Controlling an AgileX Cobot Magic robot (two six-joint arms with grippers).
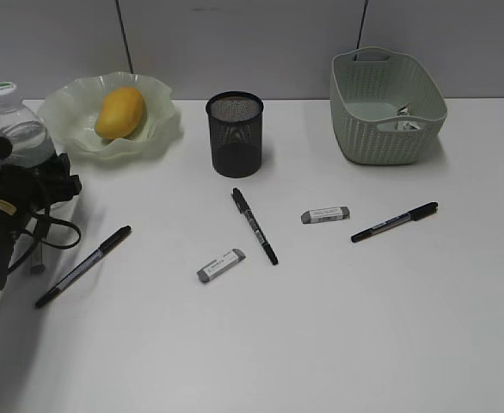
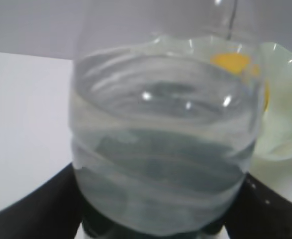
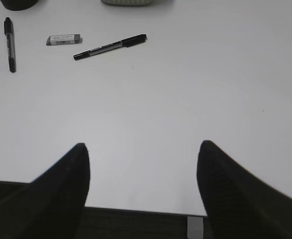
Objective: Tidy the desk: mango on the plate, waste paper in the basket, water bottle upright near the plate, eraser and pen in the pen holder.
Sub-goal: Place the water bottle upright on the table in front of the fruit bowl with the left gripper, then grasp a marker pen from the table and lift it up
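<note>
Left gripper (image 2: 161, 219): dark fingers (image 2: 31, 209) flank the lower body of the bottle (image 2: 163, 149) on both sides, open, not clamped on it. Bottle stands upright, cap (image 1: 3, 89) at 12 o'clock, long axis vertical, at the desk's (image 1: 338, 335) left edge, just beside the plate (image 1: 153, 129) at the plate's 8 o'clock. Whether its base touches the desk cannot be told.

Handling, judged: mostly full of water, so fairly heavy for its size; thin clear wall is smooth, likely slippery and yielding under squeeze. Best held low on the body, where it is stiffest.

Right gripper (image 3: 143, 169): fingers spread wide, nothing between them, over bare desk near the front edge.

Mango (image 1: 119, 112) lies in the plate, long axis tilted toward 1 o'clock. Paper (image 1: 405, 120) appears to sit inside the basket (image 1: 355, 129), partly hidden. Holder (image 1: 235, 134) stands at centre rear.

Three pens lie flat: left pen (image 1: 83, 266) pointing to 2 o'clock; middle pen (image 1: 255, 225) running 11 to 5; right pen (image 1: 395, 221) running 8 to 2. Two erasers, near (image 1: 221, 265) and far (image 1: 325, 215), lie between them.
</note>
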